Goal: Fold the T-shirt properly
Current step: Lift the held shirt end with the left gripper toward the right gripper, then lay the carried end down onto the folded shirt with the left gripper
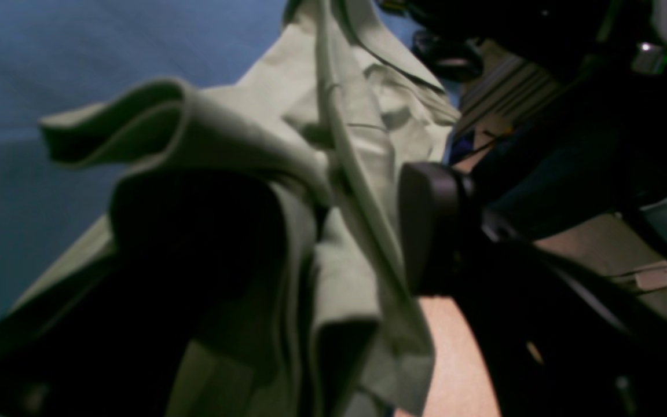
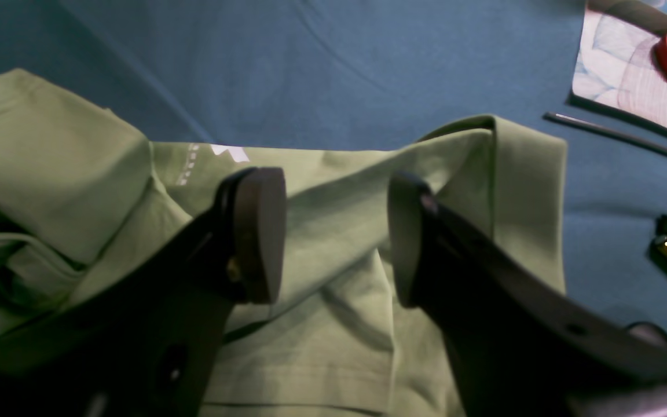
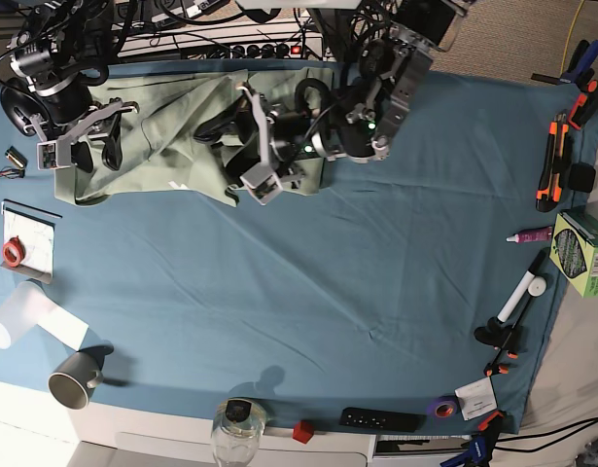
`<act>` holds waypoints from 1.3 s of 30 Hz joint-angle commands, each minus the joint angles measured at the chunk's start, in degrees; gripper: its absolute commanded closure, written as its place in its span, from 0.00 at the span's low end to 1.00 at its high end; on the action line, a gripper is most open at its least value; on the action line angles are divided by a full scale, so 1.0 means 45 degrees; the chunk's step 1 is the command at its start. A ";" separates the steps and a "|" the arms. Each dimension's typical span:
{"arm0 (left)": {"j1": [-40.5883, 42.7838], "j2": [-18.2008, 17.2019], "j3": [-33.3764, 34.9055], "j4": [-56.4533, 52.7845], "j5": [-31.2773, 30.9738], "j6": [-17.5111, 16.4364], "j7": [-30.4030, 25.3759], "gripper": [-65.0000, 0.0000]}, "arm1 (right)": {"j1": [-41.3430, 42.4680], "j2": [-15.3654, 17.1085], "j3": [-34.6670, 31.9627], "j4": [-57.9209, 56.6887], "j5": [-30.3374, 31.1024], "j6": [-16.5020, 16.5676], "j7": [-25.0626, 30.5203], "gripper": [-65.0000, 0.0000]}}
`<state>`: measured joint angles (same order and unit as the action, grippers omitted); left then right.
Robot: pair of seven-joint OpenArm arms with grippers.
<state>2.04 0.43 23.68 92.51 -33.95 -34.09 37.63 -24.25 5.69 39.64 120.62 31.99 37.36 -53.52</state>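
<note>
The large pale sage-green cotton T-shirt (image 3: 172, 136) lay rumpled at the far edge of the blue table cloth (image 3: 328, 292), folding barely begun. The left gripper (image 1: 362, 231) stood part open around a bunched fold; the right gripper (image 2: 336, 234) hovered part open over folded cloth.

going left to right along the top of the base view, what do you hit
right pincer → T-shirt → left pincer → orange-handled tools → green box

The large pale sage-green cotton T-shirt (image 3: 172, 126) is lying on the blue-clothed bench (image 3: 328, 292), between the right tool (image 3: 70, 146) and the left tool (image 3: 260, 161).
</note>
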 commanded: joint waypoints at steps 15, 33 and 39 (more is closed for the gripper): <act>-0.0461 0.1277 0.0976 0.0253 0.2006 0.0000 -0.0996 0.46 | 0.0029 0.0151 0.0039 0.0146 0.0219 0.0010 0.0379 0.56; 0.0860 -0.1200 -0.3390 0.2652 0.0306 0.2288 0.1103 1.00 | 0.0029 0.0151 0.0039 0.0146 0.0228 0.0010 0.0384 0.56; 0.1705 -0.1185 -0.3376 0.2793 0.0321 0.2783 0.1268 1.00 | 0.0024 0.0146 0.0039 0.0146 0.0228 0.0005 0.0379 0.56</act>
<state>10.22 -5.13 8.56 103.88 -31.44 -21.26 44.58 -24.27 5.69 39.64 120.57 31.99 37.36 -53.52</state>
